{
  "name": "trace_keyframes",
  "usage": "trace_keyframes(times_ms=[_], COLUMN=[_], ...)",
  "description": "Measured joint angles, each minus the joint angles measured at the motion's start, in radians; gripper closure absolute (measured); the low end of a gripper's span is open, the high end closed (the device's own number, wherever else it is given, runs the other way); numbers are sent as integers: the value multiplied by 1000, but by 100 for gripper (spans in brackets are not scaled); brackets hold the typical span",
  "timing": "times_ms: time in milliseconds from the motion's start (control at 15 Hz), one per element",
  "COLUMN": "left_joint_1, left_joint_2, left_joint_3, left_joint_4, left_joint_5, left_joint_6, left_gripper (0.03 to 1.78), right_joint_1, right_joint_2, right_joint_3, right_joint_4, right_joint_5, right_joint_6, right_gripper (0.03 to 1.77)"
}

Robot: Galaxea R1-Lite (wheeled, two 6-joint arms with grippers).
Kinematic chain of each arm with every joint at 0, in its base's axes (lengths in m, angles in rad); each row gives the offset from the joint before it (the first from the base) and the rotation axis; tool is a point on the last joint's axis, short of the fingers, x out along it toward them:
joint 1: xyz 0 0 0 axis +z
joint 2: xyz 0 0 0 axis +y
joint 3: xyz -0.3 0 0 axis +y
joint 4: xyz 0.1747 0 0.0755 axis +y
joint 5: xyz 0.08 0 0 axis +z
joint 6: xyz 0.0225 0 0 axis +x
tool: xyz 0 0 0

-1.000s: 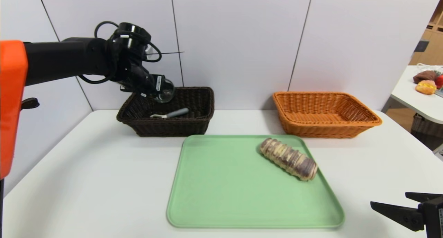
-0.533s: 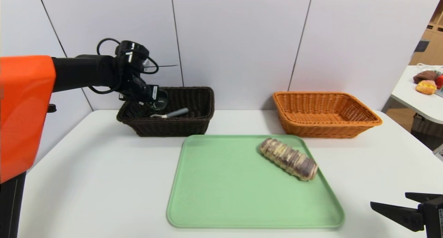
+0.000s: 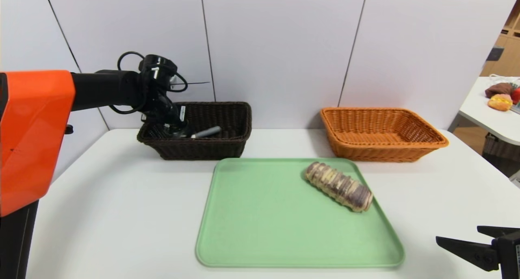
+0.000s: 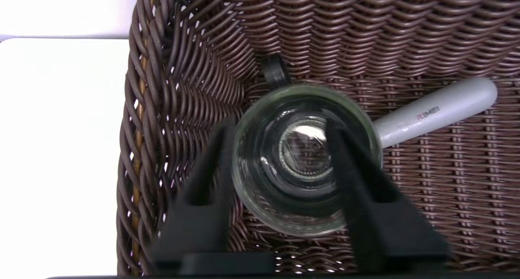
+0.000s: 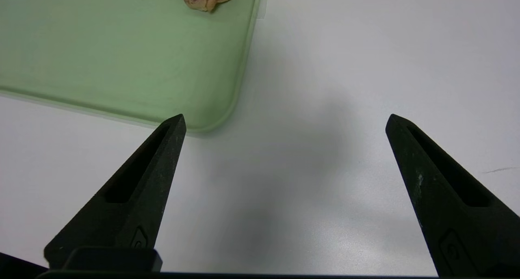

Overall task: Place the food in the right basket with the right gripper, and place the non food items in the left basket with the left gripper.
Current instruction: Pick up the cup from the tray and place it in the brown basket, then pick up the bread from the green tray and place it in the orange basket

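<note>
While the left gripper [image 3: 172,128] reaches down into the dark brown wicker basket [image 3: 227,147] at the far left of the table [image 3: 105,206], its fingers [image 4: 211,157] are letting go of the wall of a small clear glass cup [image 4: 306,159], one finger outside the rim and the other inside it. The left wrist view looks straight down the cup's mouth; it sits low over the basket floor, near the corner, with the peeler [image 3: 205,131] lying just beside it, the grey handle poking out past the rim. So the step in hand looks like the placing of the second non-food item, and it is nearly done. Whether the cup's base already touches the weave I cannot tell. What the next move calls for, in my judgement, is a further gentle spreading of the fingers and a straight lift, so the inner finger does not drag the glass over or knock it onto the peeler.

Further right, the striped bread roll [image 3: 338,186] lies diagonally on the green tray [image 3: 264,230], near its right edge and untouched. Beyond it the orange wicker basket [image 3: 382,149] holds nothing visible. At the near right corner the right gripper [image 5: 284,120] hovers low over the table just off the tray's corner, fingers spread wide and holding nothing. The roll is its job.
</note>
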Motion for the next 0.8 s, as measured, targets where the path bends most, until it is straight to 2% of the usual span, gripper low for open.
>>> trace_keyframes(times_ms=[333,600,800], left_joint_1=[-2,-28,-85], left_joint_2=[-50,-166,-270], left_joint_3=[0,0,1], left_joint_4=[6,19,123], left_joint_5=[0,-3,-5], left_joint_6=[1,41,39], left_gripper=[55,37,29], right_joint_1=[-6,-12,-13], right_joint_2=[-1,-2,-7], right_joint_3=[-4,-8,-11], right_joint_4=[-1,-1,-2], right_joint_5=[1,3,3], right_joint_6=[0,0,0], right_gripper=[10,10,10])
